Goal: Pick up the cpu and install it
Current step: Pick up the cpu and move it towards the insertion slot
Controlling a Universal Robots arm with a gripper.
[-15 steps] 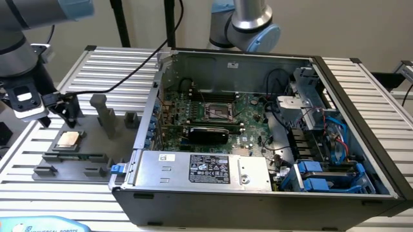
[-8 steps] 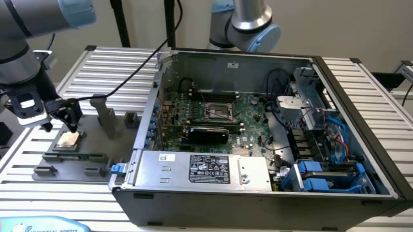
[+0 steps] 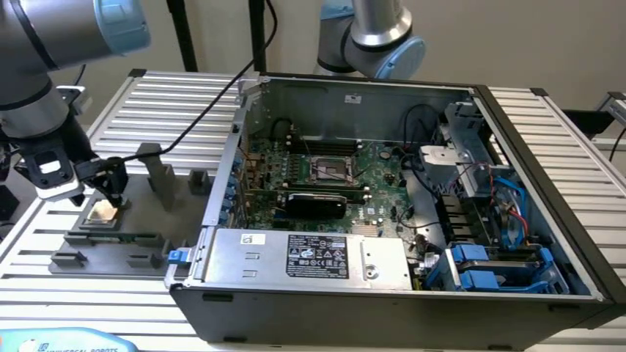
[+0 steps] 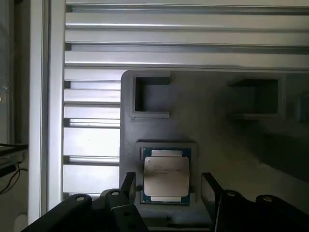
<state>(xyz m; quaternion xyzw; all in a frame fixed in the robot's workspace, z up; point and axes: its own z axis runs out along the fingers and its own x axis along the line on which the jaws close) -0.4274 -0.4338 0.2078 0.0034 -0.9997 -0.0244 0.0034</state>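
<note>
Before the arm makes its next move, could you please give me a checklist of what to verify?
1. The hand is open: ok, fingers spread.
2. Fingers straddle the cpu: ok, one each side.
3. The cpu lies flat in the grey fixture: ok.
4. The hand is low enough to grip: cannot tell.
5. The computer case is open: ok.
6. The motherboard socket is unlatched: cannot tell.

The arm bends down over the table's corner at the exterior view's left, its gripper pointing straight down and hanging low, its two black fingers spread wide apart with jaws parallel.
</note>
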